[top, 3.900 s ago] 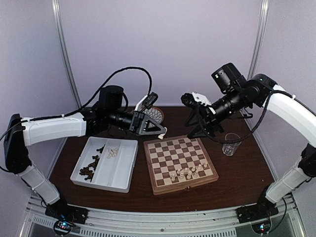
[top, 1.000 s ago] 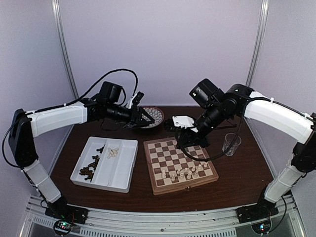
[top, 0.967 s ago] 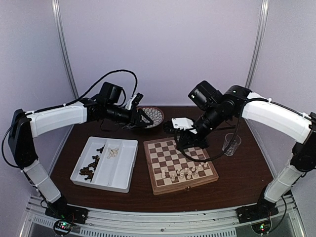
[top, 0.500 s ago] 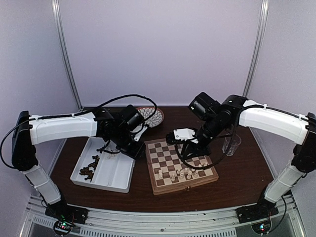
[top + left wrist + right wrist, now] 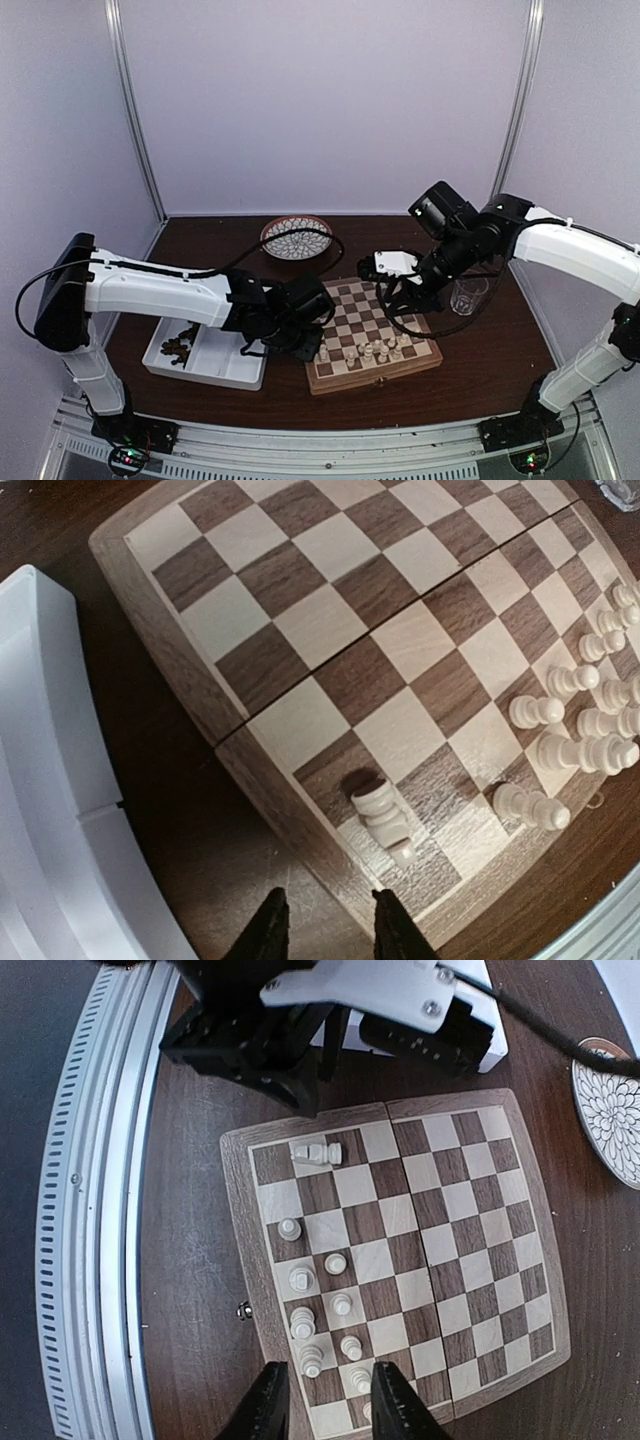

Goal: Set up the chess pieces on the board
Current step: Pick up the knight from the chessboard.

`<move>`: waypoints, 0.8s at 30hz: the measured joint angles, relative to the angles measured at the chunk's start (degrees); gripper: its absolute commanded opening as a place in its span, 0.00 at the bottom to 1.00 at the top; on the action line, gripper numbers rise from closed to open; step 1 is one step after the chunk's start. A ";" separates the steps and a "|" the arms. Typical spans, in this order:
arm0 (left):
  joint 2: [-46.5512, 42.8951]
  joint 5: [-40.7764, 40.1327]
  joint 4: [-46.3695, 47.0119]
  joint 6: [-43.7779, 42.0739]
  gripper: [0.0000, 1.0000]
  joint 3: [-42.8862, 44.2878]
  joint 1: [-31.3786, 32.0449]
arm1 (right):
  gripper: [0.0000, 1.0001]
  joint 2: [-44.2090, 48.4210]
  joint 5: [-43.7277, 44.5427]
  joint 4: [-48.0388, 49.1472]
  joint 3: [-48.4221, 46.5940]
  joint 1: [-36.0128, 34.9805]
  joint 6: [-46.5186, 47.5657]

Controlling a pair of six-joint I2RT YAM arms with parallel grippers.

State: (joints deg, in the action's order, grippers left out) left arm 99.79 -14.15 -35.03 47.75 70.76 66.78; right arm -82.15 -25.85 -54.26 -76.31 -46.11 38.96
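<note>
Lone cream piece (image 5: 385,815) by the near-left corner of the board (image 5: 400,630), well apart from the cream cluster (image 5: 385,350) at near right; tipped on its side. Left gripper (image 5: 322,925) just above it, fingers parted, empty. Right gripper (image 5: 320,1400) high over the board, likewise spread and empty. Dark pieces (image 5: 178,348) in the tray (image 5: 235,365). Risk of clipping the piece on a skewed retreat; also of arm contact, both crowded over one board.

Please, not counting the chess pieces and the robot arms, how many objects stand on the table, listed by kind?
chessboard: 1
white tray: 1
patterned plate: 1
clear glass: 1
Total: 4
</note>
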 measured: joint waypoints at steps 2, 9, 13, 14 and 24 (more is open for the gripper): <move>1.90 -0.68 1.20 0.94 0.30 -0.02 0.76 | 0.32 0.35 0.04 0.15 0.09 0.13 -0.20; 6.08 -1.36 3.43 3.63 0.39 -0.09 1.20 | 0.32 1.68 0.13 0.87 1.46 0.31 -0.50; 7.17 -1.42 3.96 4.74 0.39 -0.09 1.90 | 0.32 1.79 0.11 1.40 2.10 0.46 -0.83; 7.23 -1.51 3.93 4.96 0.39 -0.09 2.08 | 0.33 1.79 0.11 1.44 2.12 0.52 -0.87; 7.56 -4.11 4.02 6.25 0.40 0.85 3.45 | 0.33 1.79 0.07 2.01 2.47 0.76 -1.33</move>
State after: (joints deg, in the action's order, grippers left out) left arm 107.35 -18.26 -31.00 54.00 71.61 70.24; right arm -80.36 -25.78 -52.25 -73.84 -45.34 37.63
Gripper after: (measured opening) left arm 0.394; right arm 0.328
